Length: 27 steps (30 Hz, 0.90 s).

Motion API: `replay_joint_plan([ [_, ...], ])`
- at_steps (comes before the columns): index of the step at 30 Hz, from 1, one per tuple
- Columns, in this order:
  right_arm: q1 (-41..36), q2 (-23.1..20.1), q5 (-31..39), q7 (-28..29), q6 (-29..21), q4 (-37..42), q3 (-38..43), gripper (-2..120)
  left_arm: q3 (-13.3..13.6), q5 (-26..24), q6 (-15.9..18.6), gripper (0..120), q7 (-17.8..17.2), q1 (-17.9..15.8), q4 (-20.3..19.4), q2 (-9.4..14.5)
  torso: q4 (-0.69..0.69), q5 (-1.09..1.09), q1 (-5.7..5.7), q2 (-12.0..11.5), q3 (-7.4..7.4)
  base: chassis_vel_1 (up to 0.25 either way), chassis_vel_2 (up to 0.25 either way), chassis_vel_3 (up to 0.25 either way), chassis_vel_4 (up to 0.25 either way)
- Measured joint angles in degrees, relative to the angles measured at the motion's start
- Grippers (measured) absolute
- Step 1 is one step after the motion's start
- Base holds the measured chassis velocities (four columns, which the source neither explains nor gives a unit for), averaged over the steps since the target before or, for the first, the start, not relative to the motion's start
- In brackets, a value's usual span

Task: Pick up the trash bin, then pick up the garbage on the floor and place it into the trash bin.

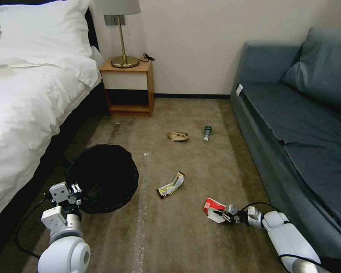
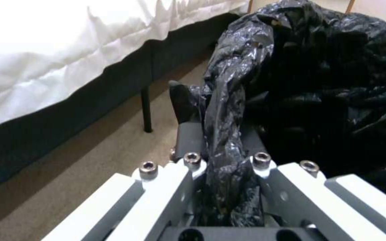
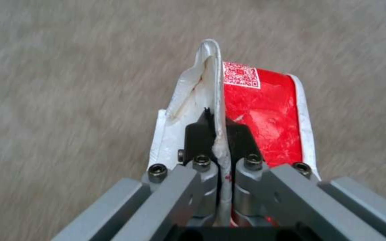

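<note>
Trash bin [image 1: 102, 178] sits on the carpet near left, beside the bed [image 1: 26, 106]; its body is hidden under a crinkled black plastic liner, so only glossy black folds show, and the inside is too dark to tell what's in it. Left pincer [image 1: 76, 188] is at the bin's near-left rim, clamped tight on a bunched twist of the liner [image 2: 229, 134], which covers most of one pad in the left wrist view.

Right pincer [image 1: 222, 216] is low at near right by the blue sofa [image 1: 291, 121], closed on a thin white edge of the red-and-white wrapper [image 3: 255, 113]; wrapper is crumpled, shiny, w/ a QR-type square on the red face. Can't tell if it's touching the carpet [image 3: 68, 100].

Other garbage, all on the floor, well apart: gold-and-black snack wrapper [image 1: 171, 185] at centre, flat and creased; crumpled brown paper bag [image 1: 177, 135] farther off; small clear bottle [image 1: 207, 133] w/ green label lying just right of the bag. Label text too small to read
</note>
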Motion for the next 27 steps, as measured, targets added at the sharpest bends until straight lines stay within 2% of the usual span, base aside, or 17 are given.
replay_joint_plan([
  [2,-0.11,0.68,5.10,0.46,0.15,1.68,-0.22,0,0.00,0.00,-0.08,4,0.01,-0.38,1.18,-0.05,0.01,0.00,0.00,0.00,0.00,0.000,0.000,0.000,0.000],
  [3,-0.11,0.68,5.10,0.46,0.15,1.68,-0.22,0,0.00,0.00,-0.08,4,0.01,-0.38,1.18,-0.05,0.01,0.00,0.00,0.00,0.00,0.000,0.000,0.000,0.000],
  [4,-0.38,0.90,9.13,0.93,-0.01,4.26,-1.12,0,-0.06,0.00,-0.28,4,0.01,-0.64,2.04,-0.10,0.02,0.00,0.00,0.00,0.00,0.000,0.000,0.000,0.000],
  [8,-0.90,0.96,13.40,2.84,-0.69,8.94,-3.02,0,-0.07,0.00,-0.44,4,0.01,-0.81,2.96,-0.16,0.02,-0.01,0.00,0.00,0.00,0.000,0.000,0.000,0.000],
  [10,-1.33,1.29,17.33,7.24,-1.38,15.41,-5.98,0,-0.02,0.00,-0.50,4,0.04,-1.00,3.56,-0.17,0.02,-0.01,0.00,0.00,0.00,0.000,0.000,0.000,0.000],
  [11,-1.33,1.29,17.33,7.24,-1.38,15.41,-5.98,0,-0.02,0.00,-0.50,4,0.04,-1.00,3.56,-0.17,0.02,-0.01,0.00,0.00,0.00,0.000,0.000,0.000,0.000],
  [13,-1.88,1.86,19.96,12.90,-2.19,22.23,-9.30,0,0.23,-0.02,-0.53,4,0.06,-1.37,4.20,-0.19,0.03,-0.02,0.00,0.00,0.00,0.000,0.000,0.000,0.000],
  [14,-1.88,1.86,19.96,12.90,-2.19,22.23,-9.30,0,0.23,-0.02,-0.53,4,0.06,-1.37,4.20,-0.19,0.03,-0.02,0.00,0.00,0.00,0.000,0.000,0.000,0.000],
  [16,-3.03,2.16,21.47,19.13,-4.17,29.38,-13.58,0,0.59,-0.03,-0.58,4,0.13,-1.85,4.81,-0.35,0.02,-0.02,0.00,0.00,0.00,0.000,0.000,0.000,0.000],
  [20,-3.63,2.20,21.82,22.75,-4.92,33.54,-16.25,0,0.86,0.01,-0.59,4,0.18,-2.04,4.99,-0.42,0.02,-0.01,0.00,0.00,0.00,0.000,0.000,0.000,0.000],
  [22,-4.85,2.16,22.64,28.79,-7.01,41.98,-21.48,0,1.14,0.13,-0.60,4,0.25,-2.28,5.32,-0.50,0.01,-0.01,0.00,0.00,0.00,0.000,0.000,0.000,0.000],
  [27,-5.24,2.16,24.23,33.70,-9.83,49.42,-26.74,0,1.34,0.32,-0.64,4,0.24,-2.36,5.65,-0.59,0.02,-0.01,0.00,0.00,0.00,0.000,0.000,0.000,0.000],
])
